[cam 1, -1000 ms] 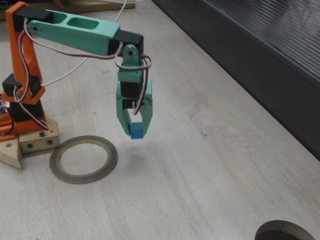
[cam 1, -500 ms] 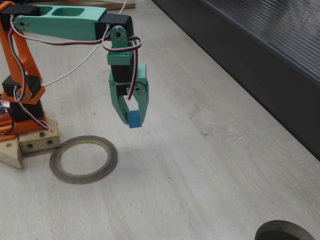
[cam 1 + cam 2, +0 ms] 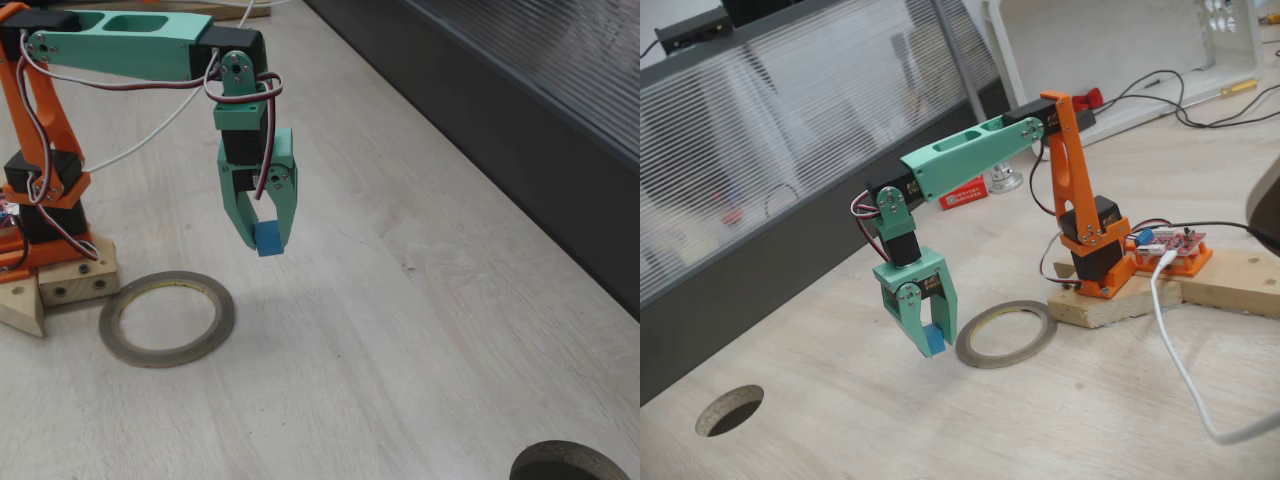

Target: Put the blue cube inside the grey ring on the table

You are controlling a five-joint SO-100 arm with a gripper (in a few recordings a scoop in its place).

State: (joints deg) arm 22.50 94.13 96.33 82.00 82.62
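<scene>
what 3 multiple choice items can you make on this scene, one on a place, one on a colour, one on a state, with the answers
1. Where is the blue cube?
A. inside the grey ring
B. between the gripper's fingers, above the table
C. lying on the table

2. What colour is the gripper?
A. green
B. black
C. white

3. What is the state of the grey ring?
A. standing on edge
B. hanging from the arm
C. lying flat with nothing in its hole

Answers:
1 B, the cube sits at the fingertips, clear of the table.
2 A, both fingers are green.
3 C, bare wood shows through its hole in both fixed views.
</scene>
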